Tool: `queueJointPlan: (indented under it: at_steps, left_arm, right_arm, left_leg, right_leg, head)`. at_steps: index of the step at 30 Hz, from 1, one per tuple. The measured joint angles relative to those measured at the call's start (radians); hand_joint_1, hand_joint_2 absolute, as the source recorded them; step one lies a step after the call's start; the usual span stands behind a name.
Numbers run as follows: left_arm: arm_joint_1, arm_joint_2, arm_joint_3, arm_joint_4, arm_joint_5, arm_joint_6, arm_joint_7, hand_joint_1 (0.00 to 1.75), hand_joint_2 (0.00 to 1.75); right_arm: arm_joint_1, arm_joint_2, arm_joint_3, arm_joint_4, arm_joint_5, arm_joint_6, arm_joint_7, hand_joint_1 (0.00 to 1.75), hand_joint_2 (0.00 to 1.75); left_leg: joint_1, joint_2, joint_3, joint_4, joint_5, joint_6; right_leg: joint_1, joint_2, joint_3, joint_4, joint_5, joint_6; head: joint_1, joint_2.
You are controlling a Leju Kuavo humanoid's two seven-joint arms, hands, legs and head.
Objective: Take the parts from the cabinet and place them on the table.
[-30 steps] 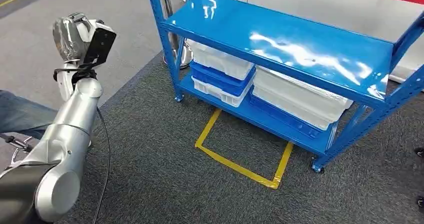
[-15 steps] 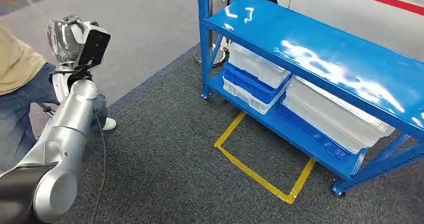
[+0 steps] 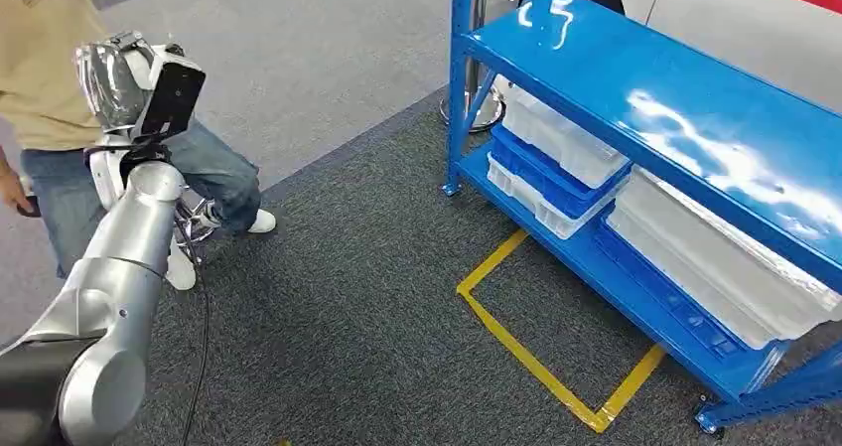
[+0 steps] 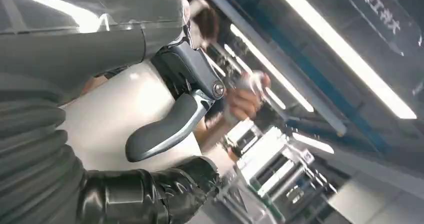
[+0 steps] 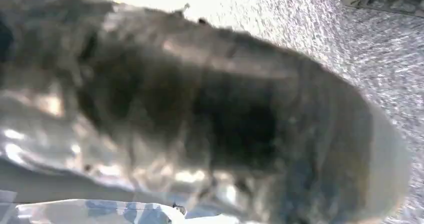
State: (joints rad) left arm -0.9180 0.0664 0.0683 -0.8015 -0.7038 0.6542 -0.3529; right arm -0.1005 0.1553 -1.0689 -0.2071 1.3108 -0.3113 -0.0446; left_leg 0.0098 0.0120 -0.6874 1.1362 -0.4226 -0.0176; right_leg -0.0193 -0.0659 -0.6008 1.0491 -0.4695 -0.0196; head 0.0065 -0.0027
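Note:
My left arm (image 3: 119,267) is raised at the left of the head view. At its end my left hand (image 3: 124,78) is empty, wrapped in shiny clear film, beside the black wrist camera. In the left wrist view the grey thumb (image 4: 162,129) lies by the hand's film-wrapped fingers. The blue cabinet (image 3: 675,98) stands to the right, its top shelf bare. White and blue trays (image 3: 556,153) are stacked on its lower shelf. The right wrist view is blurred: a dark shiny mass (image 5: 190,114) over speckled carpet, and I cannot make out the right hand's fingers.
A person in a tan shirt and jeans (image 3: 40,88) sits close behind my left arm; their hand (image 4: 245,99) appears past my thumb. Yellow tape (image 3: 536,357) marks a rectangle on the dark carpet before the cabinet. More white trays (image 3: 715,257) fill the lower shelf's right part.
The camera has turned left: the cabinet slid to the right of the picture and the person came into view. My left arm stays raised with an empty hand.

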Motion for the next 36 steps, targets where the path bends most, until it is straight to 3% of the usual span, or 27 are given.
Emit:
queueJointPlan:
  at_steps: [1, 2, 3, 6, 7, 8, 9, 11, 12, 13, 15, 16, 17, 19, 20, 21, 23, 24, 26, 27, 28, 29, 30, 31, 32, 33, 36]
  left_arm:
    - [-0.005, 0.002, 0.0, -0.005, 0.0, 0.0, 0.002, 1.75, 1.75]
    - [-0.013, 0.003, 0.0, -0.008, -0.002, 0.001, 0.003, 1.75, 1.75]
    - [-0.017, 0.002, 0.0, -0.01, -0.003, 0.001, 0.004, 1.75, 1.75]
    - [-0.015, 0.015, 0.001, -0.014, -0.004, 0.001, 0.006, 1.75, 1.75]
    - [-0.013, 0.015, 0.001, -0.018, -0.004, -0.002, 0.007, 1.75, 1.75]
    - [-0.021, 0.016, 0.001, -0.018, -0.005, -0.008, 0.008, 1.75, 1.75]
    - [-0.024, 0.017, 0.001, -0.018, -0.004, -0.014, 0.009, 1.75, 1.75]
    - [-0.02, 0.015, 0.001, -0.018, -0.005, -0.03, 0.011, 1.75, 1.75]
    - [-0.017, 0.015, 0.001, -0.018, -0.006, -0.036, 0.013, 1.75, 1.75]
    - [-0.014, 0.015, 0.001, -0.017, -0.008, -0.038, 0.015, 1.75, 1.75]
    - [-0.014, 0.015, 0.001, -0.017, -0.01, -0.039, 0.018, 1.75, 1.75]
    - [-0.016, 0.015, 0.001, -0.017, -0.011, -0.039, 0.018, 1.75, 1.75]
    - [-0.019, 0.014, 0.001, -0.017, -0.011, -0.04, 0.018, 1.75, 1.75]
    - [-0.022, 0.014, 0.001, -0.015, -0.011, -0.044, 0.021, 1.75, 1.75]
    - [-0.021, 0.016, 0.001, -0.015, -0.012, -0.045, 0.022, 1.75, 1.75]
    - [-0.021, 0.016, 0.001, -0.015, -0.012, -0.046, 0.023, 1.75, 1.75]
    - [-0.024, 0.018, 0.001, -0.013, -0.011, -0.046, 0.024, 1.75, 1.75]
    - [-0.027, 0.018, 0.001, -0.012, -0.011, -0.046, 0.024, 1.75, 1.75]
    - [-0.019, 0.016, 0.001, -0.006, -0.011, -0.047, 0.024, 1.75, 1.75]
    - [-0.014, 0.016, 0.001, -0.002, -0.011, -0.049, 0.024, 1.75, 1.75]
    - [-0.011, 0.017, 0.001, 0.003, -0.011, -0.053, 0.024, 1.75, 1.75]
    - [-0.011, 0.017, 0.001, 0.006, -0.011, -0.055, 0.024, 1.75, 1.75]
    - [-0.013, 0.017, 0.001, 0.009, -0.012, -0.055, 0.023, 1.75, 1.75]
    - [-0.015, 0.017, 0.001, 0.009, -0.011, -0.055, 0.018, 1.75, 1.75]
    - [-0.019, 0.017, 0.001, 0.009, -0.011, -0.056, 0.014, 1.75, 1.75]
    - [-0.023, 0.016, 0.001, 0.01, -0.011, -0.058, 0.014, 1.75, 1.75]
    - [-0.019, 0.023, 0.001, 0.014, -0.011, -0.059, 0.016, 1.75, 1.75]
  right_arm:
    - [0.0, 0.001, 0.0, 0.0, 0.0, 0.0, -0.001, 0.0, 0.0]
    - [0.0, 0.002, 0.0, 0.0, 0.001, 0.0, -0.001, 0.0, 0.0]
    - [0.0, 0.003, 0.0, 0.0, 0.002, 0.0, -0.001, 0.0, 0.0]
    - [-0.006, 0.003, 0.0, 0.0, 0.003, 0.0, -0.001, 0.0, 0.0]
    - [-0.006, 0.003, 0.0, 0.0, 0.003, 0.0, -0.001, 0.0, 0.0]
    - [-0.006, 0.003, 0.0, 0.0, 0.003, 0.0, -0.001, 0.0, 0.0]
    - [-0.005, 0.003, 0.0, 0.0, 0.003, 0.0, -0.001, 0.0, 0.0]
    - [-0.002, 0.003, 0.0, 0.0, 0.002, 0.0, -0.001, 0.0, 0.0]
    - [-0.002, 0.003, 0.0, 0.0, 0.002, 0.0, -0.001, 0.0, 0.0]
    - [-0.001, 0.003, 0.0, 0.0, 0.002, 0.0, -0.001, 0.0, 0.0]
    - [-0.001, 0.003, 0.0, 0.0, 0.003, 0.0, -0.002, 0.0, 0.0]
    - [-0.001, 0.003, 0.0, 0.0, 0.004, 0.0, -0.003, 0.0, 0.0]
    - [-0.001, 0.003, 0.0, 0.0, 0.005, 0.002, -0.003, 0.0, 0.0]
    - [-0.001, 0.003, 0.001, 0.0, 0.006, 0.002, -0.008, 0.0, 0.0]
    - [-0.004, 0.003, 0.001, 0.0, 0.006, 0.002, -0.009, 0.0, 0.0]
    - [-0.003, 0.003, 0.001, 0.0, 0.006, 0.002, -0.01, 0.0, 0.0]
    - [-0.004, 0.004, 0.001, 0.0, 0.006, 0.003, -0.012, 0.0, 0.0]
    - [-0.003, 0.004, 0.001, 0.0, 0.006, 0.003, -0.012, 0.0, 0.0]
    - [-0.002, 0.005, 0.001, 0.0, 0.006, 0.003, -0.012, 0.0, 0.0]
    - [-0.001, 0.005, 0.001, 0.0, 0.007, 0.003, -0.012, 0.0, 0.0]
    - [-0.001, 0.005, 0.001, 0.0, 0.008, 0.003, -0.011, 0.0, 0.0]
    - [-0.001, 0.005, 0.001, 0.0, 0.009, 0.003, -0.01, 0.0, 0.0]
    - [-0.002, 0.005, 0.001, 0.0, 0.009, 0.003, -0.01, 0.0, 0.0]
    - [-0.002, 0.005, 0.001, 0.0, 0.009, 0.003, -0.01, 0.0, 0.0]
    - [-0.002, 0.005, 0.001, 0.0, 0.009, 0.003, -0.01, 0.0, 0.0]
    - [-0.002, 0.005, 0.001, 0.0, 0.009, 0.003, -0.01, 0.0, 0.0]
    - [-0.007, 0.005, 0.001, 0.0, 0.009, 0.002, -0.01, 0.0, 0.0]
  left_leg:
    - [-0.006, 0.042, 0.047, -0.084, 0.026, 0.009]
    - [-0.024, 0.079, 0.059, -0.112, 0.008, 0.017]
    - [-0.023, 0.064, 0.056, -0.113, 0.012, 0.027]
    - [-0.024, 0.022, 0.061, -0.124, 0.017, 0.042]
    - [-0.011, 0.015, 0.07, -0.136, 0.025, 0.049]
    - [-0.008, 0.002, 0.071, -0.138, 0.025, 0.053]
    - [-0.008, -0.007, 0.069, -0.137, 0.027, 0.059]
    - [-0.01, -0.031, 0.065, -0.135, 0.027, 0.06]
    - [-0.01, -0.045, 0.063, -0.132, 0.027, 0.06]
    - [-0.01, -0.059, 0.062, -0.128, 0.027, 0.059]
    - [-0.008, -0.087, 0.06, -0.116, 0.021, 0.054]
    - [-0.007, -0.098, 0.057, -0.107, 0.017, 0.05]
    - [-0.01, -0.107, 0.048, -0.101, 0.014, 0.044]
    - [-0.003, -0.124, 0.036, -0.095, 0.018, 0.033]
    - [0.001, -0.139, 0.035, -0.1, 0.022, 0.026]
    - [-0.001, -0.153, 0.034, -0.101, 0.024, 0.019]
    - [-0.005, -0.065, 0.016, -0.062, -0.005, 0.01]
    - [-0.002, -0.038, -0.012, -0.003, -0.036, 0.004]
    - [0.002, -0.022, -0.085, 0.143, -0.094, -0.004]
    - [0.004, -0.019, -0.108, 0.186, -0.1, -0.006]
    - [0.005, -0.017, -0.107, 0.179, -0.083, -0.007]
    - [0.005, -0.016, -0.084, 0.13, -0.05, -0.006]
    - [0.005, -0.009, -0.039, 0.046, -0.006, -0.002]
    - [0.002, 0.017, 0.012, -0.046, 0.034, 0.003]
    - [-0.011, 0.068, 0.037, -0.1, 0.026, 0.008]
    - [-0.021, 0.065, 0.045, -0.114, 0.023, 0.019]
    - [-0.019, 0.026, 0.043, -0.114, 0.023, 0.035]
  right_leg:
    - [0.003, -0.012, 0.004, -0.001, -0.002, 0.002]
    - [0.009, -0.022, 0.005, 0.0, -0.005, 0.007]
    - [0.01, -0.032, 0.005, -0.002, -0.005, 0.01]
    - [0.011, -0.069, 0.023, -0.011, -0.01, 0.025]
    - [0.007, -0.028, 0.022, 0.002, -0.019, 0.035]
    - [0.006, 0.023, 0.006, 0.038, -0.047, 0.035]
    - [0.005, 0.047, -0.027, 0.106, -0.085, 0.035]
    - [0.006, 0.062, -0.103, 0.256, -0.146, 0.035]
    - [0.006, 0.063, -0.124, 0.29, -0.147, 0.035]
    - [0.006, 0.063, -0.123, 0.277, -0.122, 0.034]
    - [0.004, 0.074, -0.063, 0.137, -0.027, 0.031]
    - [0.002, 0.113, -0.026, 0.047, 0.017, 0.029]
    - [-0.004, 0.165, -0.019, 0.029, -0.001, 0.026]
    - [0.0, 0.149, -0.017, 0.017, 0.0, 0.026]
    - [0.004, 0.14, -0.014, 0.018, 0.0, 0.023]
    - [-0.002, 0.126, -0.01, 0.01, 0.004, 0.016]
    - [-0.004, 0.098, 0.0, -0.004, 0.008, 0.002]
    - [-0.002, 0.087, 0.001, -0.005, 0.008, 0.001]
    - [-0.002, 0.061, 0.001, -0.004, 0.005, -0.002]
    - [-0.002, 0.047, 0.001, -0.004, 0.004, -0.002]
    - [-0.002, 0.034, 0.003, -0.004, 0.002, -0.002]
    - [-0.002, 0.021, 0.005, -0.004, -0.001, 0.0]
    - [-0.002, 0.007, 0.009, -0.004, -0.004, 0.001]
    - [-0.001, -0.005, 0.015, -0.004, -0.008, 0.004]
    - [0.003, -0.015, 0.019, -0.006, -0.011, 0.008]
    - [0.009, -0.025, 0.018, -0.003, -0.015, 0.014]
    - [0.011, -0.062, 0.036, -0.016, -0.02, 0.027]
  head:
    - [0.0, 0.0]
    - [0.0, 0.0]
    - [0.002, 0.0]
    - [0.0, 0.0]
    - [0.003, 0.0]
    - [0.002, 0.0]
    - [0.005, 0.0]
    - [0.004, 0.0]
    - [0.004, 0.0]
    - [0.004, 0.0]
    - [0.005, 0.0]
    - [0.004, 0.0]
    - [0.004, 0.0]
    - [0.003, 0.0]
    - [0.003, 0.0]
    - [0.003, 0.0]
    - [-0.006, 0.0]
    - [-0.006, 0.0]
    - [-0.006, 0.0]
    - [-0.006, 0.0]
    - [-0.006, 0.0]
    - [-0.006, 0.0]
    - [-0.006, 0.0]
    - [-0.006, 0.0]
    - [-0.006, 0.0]
    - [-0.006, 0.0]
    - [-0.005, 0.0]
